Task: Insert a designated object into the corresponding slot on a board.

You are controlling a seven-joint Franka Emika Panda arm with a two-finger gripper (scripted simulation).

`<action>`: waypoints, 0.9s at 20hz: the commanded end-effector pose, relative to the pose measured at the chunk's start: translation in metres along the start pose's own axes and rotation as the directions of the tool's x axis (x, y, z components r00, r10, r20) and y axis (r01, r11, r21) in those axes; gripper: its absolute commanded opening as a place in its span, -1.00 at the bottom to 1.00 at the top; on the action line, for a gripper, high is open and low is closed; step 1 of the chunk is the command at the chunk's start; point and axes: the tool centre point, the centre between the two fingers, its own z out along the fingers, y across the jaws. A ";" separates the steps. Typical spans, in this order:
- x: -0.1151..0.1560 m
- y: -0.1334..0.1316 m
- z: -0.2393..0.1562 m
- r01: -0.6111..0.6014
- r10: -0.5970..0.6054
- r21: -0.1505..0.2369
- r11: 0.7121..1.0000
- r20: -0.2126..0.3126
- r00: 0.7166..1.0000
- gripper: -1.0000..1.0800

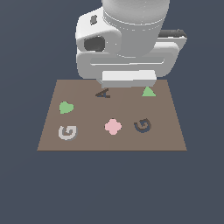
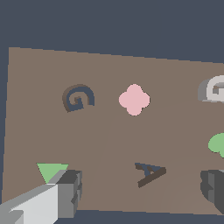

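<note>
the arm's bulky white wrist hangs over the far edge of the board (image 1: 112, 140), blocking part of that edge in the exterior view, with the camera housing pointed downward at the surface. in the wrist view the gripper (image 2: 142, 192) shows two dark fingers (image 2: 70, 192) spread wide apart with nothing between them, standing above the board near the dark letter a recess (image 1: 103, 93) and the green triangle (image 1: 148, 92). the pale g block (image 1: 67, 132) lies flat near the board's corner at the exterior view's left, beside the green heart (image 1: 66, 107). the dark g slot (image 1: 142, 125) sits well apart toward the exterior view's right, with the pink flower shape (image 1: 113, 126) between them.
</note>
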 end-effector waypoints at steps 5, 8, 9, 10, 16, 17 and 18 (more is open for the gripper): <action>0.000 0.001 0.001 0.009 -0.009 0.000 1.000 0.000 1.000 0.92; -0.001 0.004 0.002 0.027 -0.027 0.000 1.000 -0.001 1.000 0.92; -0.002 0.005 0.003 0.035 -0.035 0.000 0.999 -0.001 0.999 0.92; -0.002 0.006 0.004 0.044 -0.044 0.000 0.999 -0.001 0.999 0.92; -0.005 0.017 0.010 0.121 -0.121 0.001 0.993 -0.003 0.993 0.92; -0.005 0.020 0.011 0.138 -0.138 0.001 0.990 -0.003 0.990 0.92; -0.006 0.022 0.013 0.155 -0.155 0.001 0.988 -0.004 0.988 0.92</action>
